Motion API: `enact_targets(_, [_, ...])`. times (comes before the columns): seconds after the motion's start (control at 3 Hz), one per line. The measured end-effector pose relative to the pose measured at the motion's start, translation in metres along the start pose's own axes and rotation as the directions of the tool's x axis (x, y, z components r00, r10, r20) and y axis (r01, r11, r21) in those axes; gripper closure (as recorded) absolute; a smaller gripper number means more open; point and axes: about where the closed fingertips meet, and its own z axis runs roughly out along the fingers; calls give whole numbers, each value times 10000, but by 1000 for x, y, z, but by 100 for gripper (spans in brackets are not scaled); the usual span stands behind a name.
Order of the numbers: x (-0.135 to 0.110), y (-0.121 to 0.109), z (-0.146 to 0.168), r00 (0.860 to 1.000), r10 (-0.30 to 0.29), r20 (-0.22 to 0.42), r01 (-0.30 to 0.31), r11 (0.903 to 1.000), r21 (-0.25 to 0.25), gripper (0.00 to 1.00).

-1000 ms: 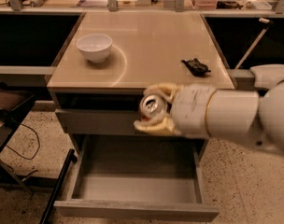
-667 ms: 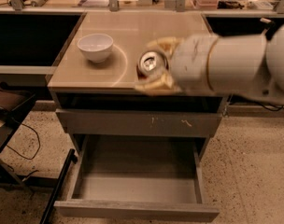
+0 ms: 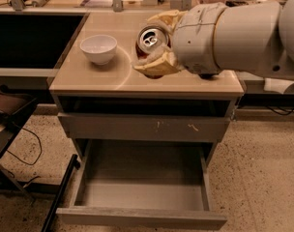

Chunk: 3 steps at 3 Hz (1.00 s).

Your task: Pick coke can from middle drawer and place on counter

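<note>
My gripper (image 3: pixel 146 43) is shut on the coke can (image 3: pixel 152 36), a red can with its silver top and pull tab facing the camera. Tan fingers (image 3: pixel 155 64) clamp it from above and below. The can hangs well above the middle of the glossy tan counter (image 3: pixel 103 77), to the right of the white bowl, and does not touch the top. The middle drawer (image 3: pixel 142 195) stands pulled out at the bottom, its grey floor bare. My white arm comes in from the right and hides the counter's right part.
A white bowl (image 3: pixel 98 47) sits on the counter's left side. A shut grey drawer front with pale scratches (image 3: pixel 147 127) lies under the counter. A cluttered ledge with metal posts (image 3: pixel 89 1) runs behind. A dark frame and cable (image 3: pixel 11 129) stand at the left.
My gripper has carried the can up from in front of the drawer fronts and over the counter, beside the bowl. The drawer stays open.
</note>
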Motion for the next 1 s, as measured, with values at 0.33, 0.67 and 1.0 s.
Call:
enact_targets(0.33, [42, -26, -5, 9974, 448, -559, -468, 9983, -347, 100])
enact_targets(0.67, [123, -69, -1, 9777, 1119, -1775, -1271, 9889, -765, 100])
enact_targets(1.0, [182, -96, 32, 9572, 1415, -2526, -1806, 9737, -1390, 100])
